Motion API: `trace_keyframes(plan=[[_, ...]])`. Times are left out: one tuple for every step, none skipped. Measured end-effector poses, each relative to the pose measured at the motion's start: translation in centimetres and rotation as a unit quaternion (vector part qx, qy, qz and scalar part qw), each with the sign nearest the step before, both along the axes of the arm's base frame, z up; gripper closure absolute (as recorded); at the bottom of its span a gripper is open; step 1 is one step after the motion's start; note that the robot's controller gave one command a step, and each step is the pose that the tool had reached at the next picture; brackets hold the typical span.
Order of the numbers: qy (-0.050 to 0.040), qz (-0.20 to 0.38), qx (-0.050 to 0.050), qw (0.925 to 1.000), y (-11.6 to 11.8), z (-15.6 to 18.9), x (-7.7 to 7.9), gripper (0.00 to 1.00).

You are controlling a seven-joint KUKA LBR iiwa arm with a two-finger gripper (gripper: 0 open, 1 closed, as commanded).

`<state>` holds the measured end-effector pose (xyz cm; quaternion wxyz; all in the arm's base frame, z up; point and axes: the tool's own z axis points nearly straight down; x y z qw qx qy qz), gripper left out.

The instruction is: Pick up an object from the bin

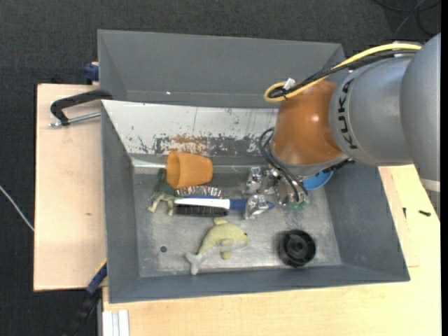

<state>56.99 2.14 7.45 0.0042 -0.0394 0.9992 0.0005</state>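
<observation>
My gripper [262, 196] hangs low over the middle of the bin floor, right of the brush's blue end; I see nothing between its fingers. A black-bristled brush with a white and blue handle [203, 204] lies just left of it. Below the brush lies a pale yellow toy dolphin [220, 241]. A black round disc [296, 247] sits below and right of the gripper. An orange cup [188, 169] lies on its side at the back left. A blue round thing [320, 179] peeks out from under the arm at the right.
A small green toy figure [161, 199] lies at the brush's left end, and a ridged silver piece [198, 191] sits under the orange cup. The arm with its orange cover and cables reaches in from the upper right, hiding the bin's right back part.
</observation>
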Motion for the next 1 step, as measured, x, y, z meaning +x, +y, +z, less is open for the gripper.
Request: trace_keyframes(plan=[[0.0022, 0.090, -0.001, 0.9959, 1.73, 13.49, -0.10, 1.00]])
